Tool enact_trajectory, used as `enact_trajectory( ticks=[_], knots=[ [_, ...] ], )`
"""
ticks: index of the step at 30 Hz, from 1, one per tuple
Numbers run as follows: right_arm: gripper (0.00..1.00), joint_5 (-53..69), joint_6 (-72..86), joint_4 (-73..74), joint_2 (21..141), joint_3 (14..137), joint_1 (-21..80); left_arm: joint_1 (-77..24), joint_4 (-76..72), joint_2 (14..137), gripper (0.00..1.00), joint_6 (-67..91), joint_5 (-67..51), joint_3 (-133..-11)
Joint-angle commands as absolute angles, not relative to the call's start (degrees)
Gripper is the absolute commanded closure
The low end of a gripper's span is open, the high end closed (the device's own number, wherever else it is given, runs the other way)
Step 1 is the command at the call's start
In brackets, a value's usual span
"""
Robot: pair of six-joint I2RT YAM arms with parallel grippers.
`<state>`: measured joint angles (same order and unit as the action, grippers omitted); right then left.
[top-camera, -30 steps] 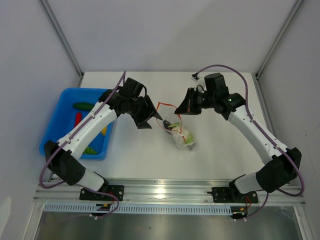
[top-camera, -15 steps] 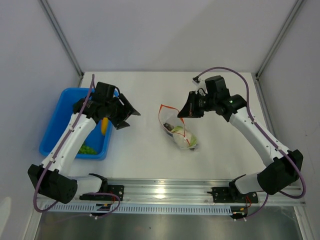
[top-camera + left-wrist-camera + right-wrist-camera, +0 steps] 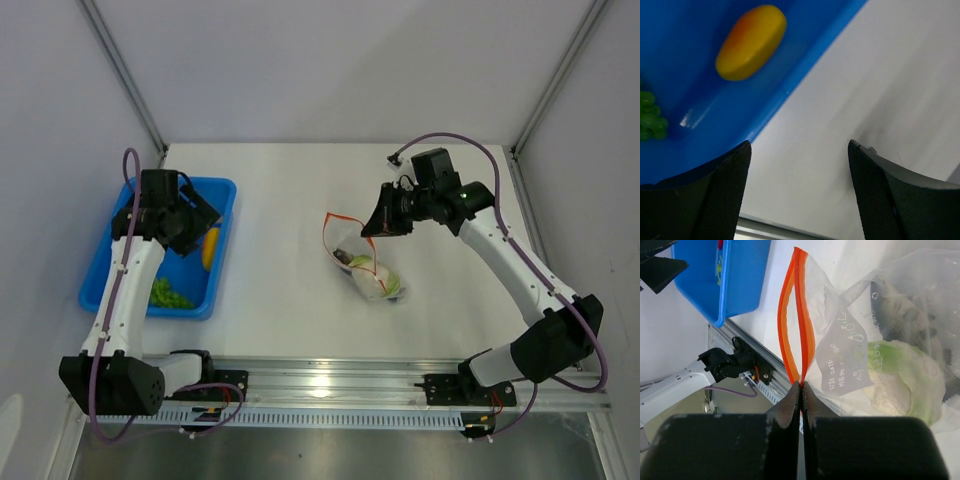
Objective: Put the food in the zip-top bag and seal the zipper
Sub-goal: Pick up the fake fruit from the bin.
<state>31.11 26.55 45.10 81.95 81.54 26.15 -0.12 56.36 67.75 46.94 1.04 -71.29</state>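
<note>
Since a second ago the left arm is seen to have been carried from beside the zip-top bag over to the blue tray at the left of the table. The bag's body is shifted slightly toward the near edge.

From above, the left gripper is shown over the tray's far right part, but its opening cannot be judged there. That is supplied by the left wrist view: the left gripper is spread wide, with nothing between the fingers. They are poised above the tray's right wall and the bare table beside it. The orange-yellow piece is seen lying in the tray, with the edge of the green grape bunch at the left border. The whole bunch and the orange-yellow piece are placed by the top view, well apart from the bag.

The right gripper is held at the bag's far end in mid-table. Only the right wrist view shows its grip: the right gripper is pinched tight on the zipper, whose two orange-red strips are bowed apart above the pinch, so the mouth is unsealed. The white-green leafy vegetable is seen inside the bag, beside a dark piece that cannot be identified.
</note>
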Motion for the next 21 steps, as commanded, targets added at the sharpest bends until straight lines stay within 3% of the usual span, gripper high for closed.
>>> enact_trajectory(
  ticks=[1,8,21],
  knots=[
    [1.0,30.6,24.6,48.4,83.8,85.9,25.0,3.0,53.1,68.1,0.21,40.1,8.4,-70.3],
    [1.0,29.6,23.9,51.9,87.8,89.3,23.0,6.9,48.4,72.9,0.13,32.4,11.3,-67.9],
    [1.0,29.7,25.1,53.3,94.8,93.7,17.8,7.8,45.8,92.4,0.14,26.7,7.8,-70.8]
  ],
)
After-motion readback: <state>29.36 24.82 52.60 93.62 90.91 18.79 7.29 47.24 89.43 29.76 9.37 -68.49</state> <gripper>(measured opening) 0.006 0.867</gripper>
